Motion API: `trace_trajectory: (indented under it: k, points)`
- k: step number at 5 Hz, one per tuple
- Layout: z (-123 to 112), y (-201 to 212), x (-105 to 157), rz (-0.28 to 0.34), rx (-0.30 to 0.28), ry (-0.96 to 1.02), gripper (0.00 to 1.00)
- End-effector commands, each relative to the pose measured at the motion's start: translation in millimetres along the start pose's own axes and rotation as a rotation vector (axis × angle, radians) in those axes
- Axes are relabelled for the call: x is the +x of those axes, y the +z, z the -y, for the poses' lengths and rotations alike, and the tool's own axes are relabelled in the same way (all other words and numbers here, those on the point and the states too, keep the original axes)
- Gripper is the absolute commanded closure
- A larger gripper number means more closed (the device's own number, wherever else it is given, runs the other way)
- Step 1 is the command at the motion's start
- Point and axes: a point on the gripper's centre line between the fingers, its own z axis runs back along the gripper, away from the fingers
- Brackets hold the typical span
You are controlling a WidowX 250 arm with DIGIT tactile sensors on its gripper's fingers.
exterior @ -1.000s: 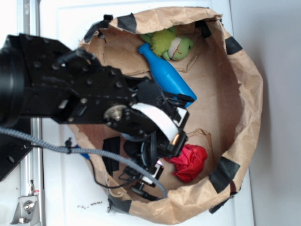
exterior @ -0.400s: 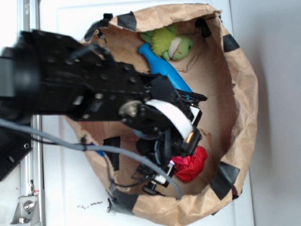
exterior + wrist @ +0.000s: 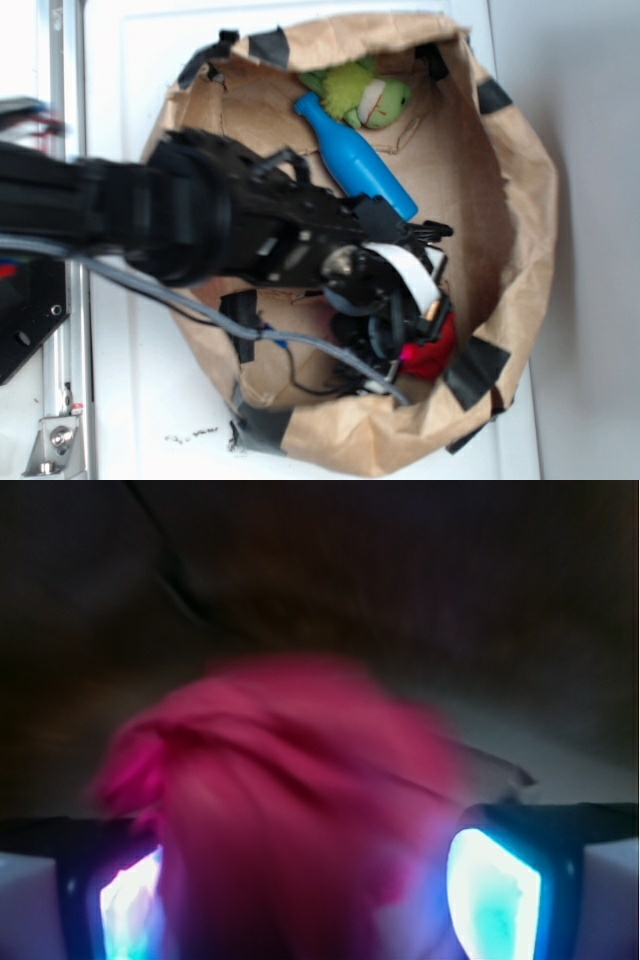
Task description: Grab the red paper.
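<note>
The red paper (image 3: 437,359) lies in the near right corner of the brown paper bag (image 3: 525,210), mostly covered by my arm. In the wrist view the red paper (image 3: 290,780) is a blurred wad that fills the space between the two lit fingers (image 3: 495,890). My gripper (image 3: 424,338) is down inside the bag with its jaws standing wide apart on either side of the wad. The gripper (image 3: 310,895) is open, and I cannot tell whether the pads touch the paper.
A blue bottle (image 3: 355,160) lies slanted in the bag's far half, with a green plush toy (image 3: 362,95) behind it. Black tape patches (image 3: 468,366) mark the bag's rim. The bag wall rises close to the right of the gripper. A metal rail (image 3: 65,330) runs along the left.
The arm has swung right and down into the bag. The gripper went from beside the red paper to straddling it, now covering most of it.
</note>
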Motion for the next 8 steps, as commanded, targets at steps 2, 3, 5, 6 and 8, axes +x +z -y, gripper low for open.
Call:
trace_trajectory:
  k: [2, 3, 5, 6, 8]
  points:
    - [9, 38, 10, 0.088, 0.001, 0.022, 1.00]
    - [9, 55, 11, 0.073, 0.030, 0.025, 1.00]
    - [4, 141, 7, -0.009, 0.225, 0.317, 1.00]
    - [11, 170, 8, -0.136, 0.246, 0.473, 1.00]
    - [8, 178, -1, -0.356, 0.194, 0.696, 1.00]
